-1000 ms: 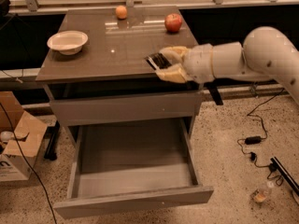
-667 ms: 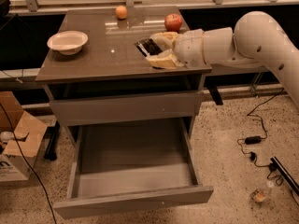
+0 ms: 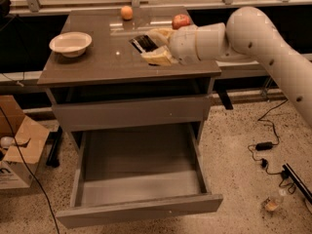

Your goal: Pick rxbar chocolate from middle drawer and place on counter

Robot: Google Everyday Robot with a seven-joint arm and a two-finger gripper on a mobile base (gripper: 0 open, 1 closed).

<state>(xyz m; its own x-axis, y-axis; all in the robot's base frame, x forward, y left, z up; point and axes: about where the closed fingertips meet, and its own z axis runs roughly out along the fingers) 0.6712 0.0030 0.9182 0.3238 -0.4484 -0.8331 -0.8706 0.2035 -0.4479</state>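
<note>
The rxbar chocolate [image 3: 143,43], a small flat black bar, is held between my gripper's fingers just above the counter [image 3: 102,57]. My gripper [image 3: 152,45] reaches in from the right over the counter's middle right part and is shut on the bar. The middle drawer [image 3: 136,179] is pulled wide open below, and its grey inside looks bare.
A white bowl [image 3: 70,43] stands on the counter's left. An orange [image 3: 126,12] sits at the back, and a red apple [image 3: 181,21] at the back right behind my arm. A cardboard box [image 3: 17,150] is on the floor at left; cables lie at right.
My gripper has carried the bar leftward and farther over the counter, from its right edge toward the middle. The drawer has stayed open.
</note>
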